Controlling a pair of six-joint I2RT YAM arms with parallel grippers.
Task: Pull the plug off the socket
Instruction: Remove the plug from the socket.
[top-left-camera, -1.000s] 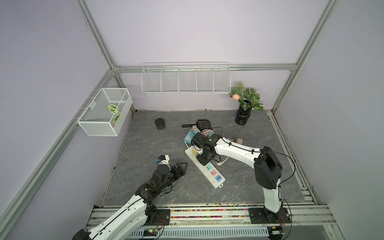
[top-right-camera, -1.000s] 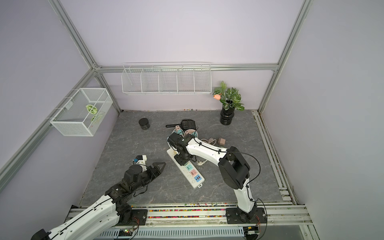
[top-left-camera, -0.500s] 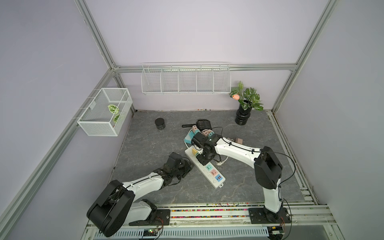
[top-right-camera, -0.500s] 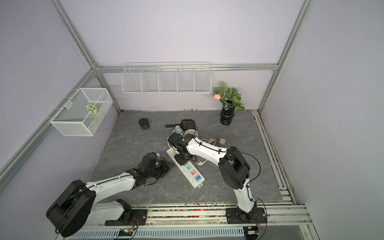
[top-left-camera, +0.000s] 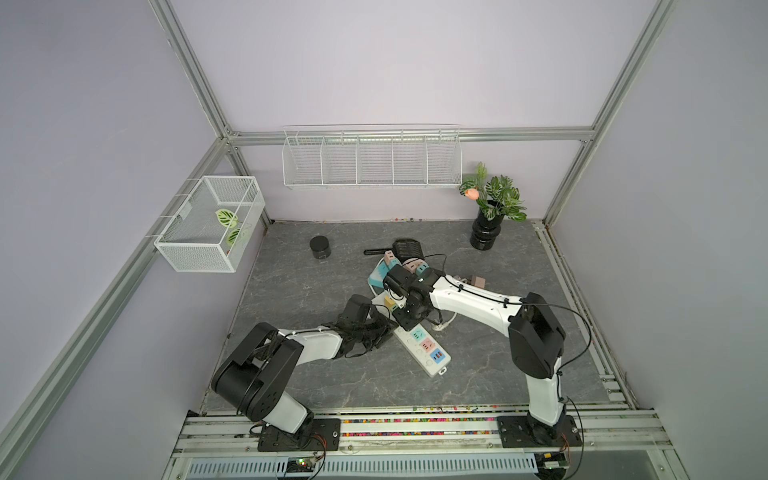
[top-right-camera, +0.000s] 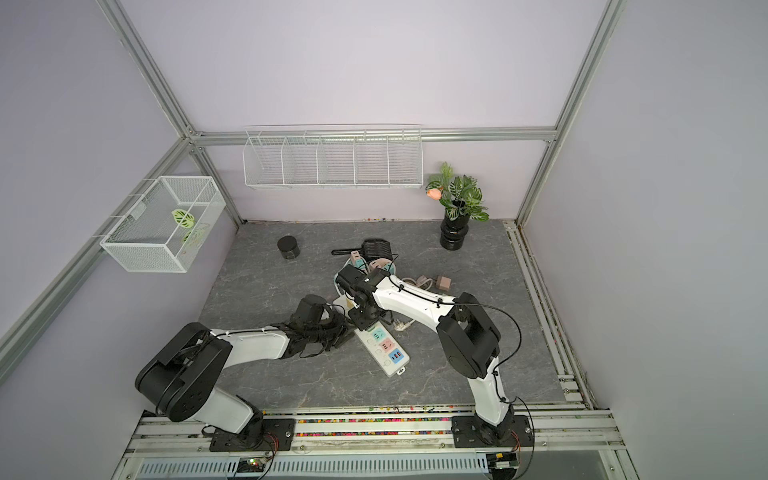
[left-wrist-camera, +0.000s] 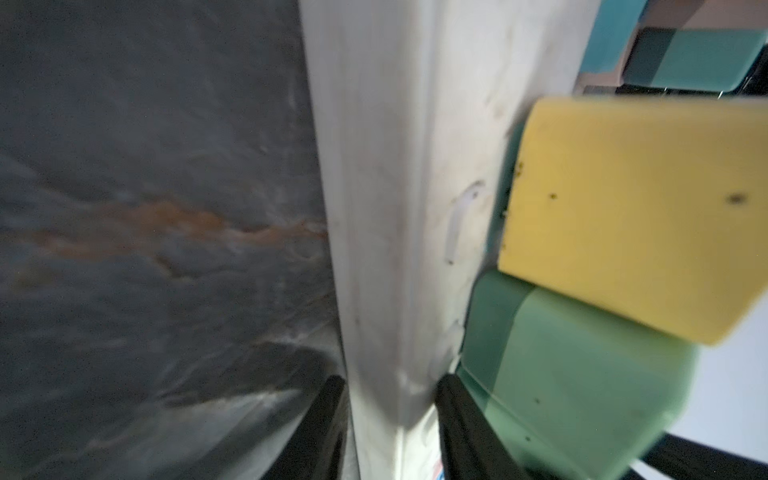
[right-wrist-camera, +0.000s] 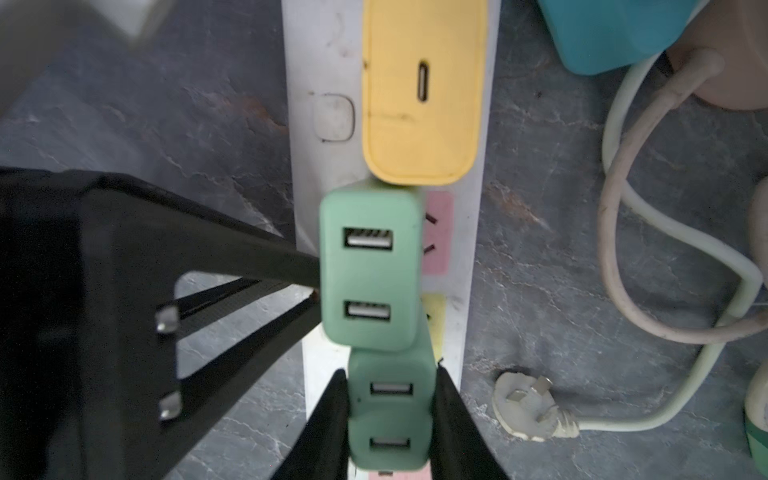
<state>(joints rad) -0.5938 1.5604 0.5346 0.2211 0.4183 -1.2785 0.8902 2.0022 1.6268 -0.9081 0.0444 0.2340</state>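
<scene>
The white power strip (top-left-camera: 428, 351) lies slantwise near the middle of the table (top-left-camera: 299, 291), one end toward the back edge and the other toward the front edge. The right end effector (right-wrist-camera: 390, 372) points down onto it and is clamped on the green plug (right-wrist-camera: 388, 419), with one black finger pressed against each long side. The plug stands on the strip's top face, but whether its pins sit in the socket cannot be seen. Next along the strip toward its back end stand a second green plug (right-wrist-camera: 370, 270) and then a yellow plug (right-wrist-camera: 424, 91). The left end effector (left-wrist-camera: 388, 380) lies low over the table on the strip's left side. It is narrowed onto the strip's long edge, a finger touching each side of that edge, just beside the second green plug.
</scene>
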